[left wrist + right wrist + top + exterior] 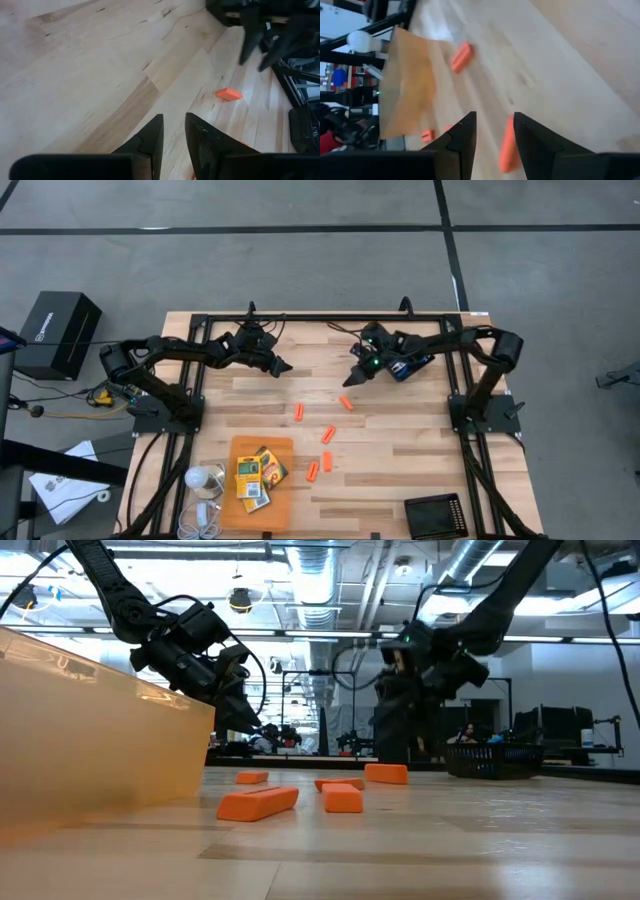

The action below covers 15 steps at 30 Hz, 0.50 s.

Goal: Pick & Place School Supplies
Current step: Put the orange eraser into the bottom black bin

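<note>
Several short orange sticks (328, 434) lie flat on the wooden table's middle. Small yellow-and-green crayon boxes (248, 472) rest on a flat orange sheet (262, 448) near the front left. My left gripper (283, 367) hangs open over bare wood at the far left, with nothing between its fingers (150, 142). My right gripper (352, 378) hangs open just beyond the farthest stick (346, 402). That stick (508, 147) shows on the table in the gap between its fingers. The scissors-like tool is out of view.
A black tray (437, 515) stands at the front right corner. A white round object (205, 477) and cables lie left of the orange sheet, whose side (100, 740) fills the low view's left. Bare wood (420, 440) lies between the sticks and the right arm's base.
</note>
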{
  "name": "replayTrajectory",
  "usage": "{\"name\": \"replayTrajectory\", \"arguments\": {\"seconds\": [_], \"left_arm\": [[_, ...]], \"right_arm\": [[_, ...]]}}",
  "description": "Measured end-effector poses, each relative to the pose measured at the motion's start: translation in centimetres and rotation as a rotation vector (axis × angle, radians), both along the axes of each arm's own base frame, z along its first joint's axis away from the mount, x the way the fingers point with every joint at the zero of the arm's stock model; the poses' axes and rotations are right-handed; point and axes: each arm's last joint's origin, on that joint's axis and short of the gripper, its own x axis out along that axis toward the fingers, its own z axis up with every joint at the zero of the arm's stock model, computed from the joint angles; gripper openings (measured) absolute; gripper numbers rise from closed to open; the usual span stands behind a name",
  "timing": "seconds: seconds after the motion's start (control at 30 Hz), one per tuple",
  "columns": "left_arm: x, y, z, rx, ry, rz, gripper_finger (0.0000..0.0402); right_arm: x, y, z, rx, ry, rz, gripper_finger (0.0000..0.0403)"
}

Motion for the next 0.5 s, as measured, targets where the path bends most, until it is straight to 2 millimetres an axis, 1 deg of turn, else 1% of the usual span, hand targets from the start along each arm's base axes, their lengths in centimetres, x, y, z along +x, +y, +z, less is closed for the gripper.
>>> {"name": "replayTrajectory", "arguments": {"seconds": [0.07,0.17,0.33,0.5], "left_arm": [[0.0,0.0,0.0,0.001,-0.001,0.000,0.0076],[0.0,0.0,0.0,0.006,-0.005,-0.002,0.0076],[0.1,0.1,0.1,0.015,-0.012,-0.005,0.0076],[0.1,0.1,0.2,0.020,-0.018,-0.007,0.0076]], "right_arm": [[0.0,0.5,1.1,-0.026,-0.013,-0.013,0.0123],[0.0,1.6,2.6,-0.087,0.017,-0.053,0.0123],[0.6,3.2,4.5,-0.189,0.184,-0.053,0.0123],[1.9,3.5,5.3,-0.215,0.294,-0.028,0.0131]]}}
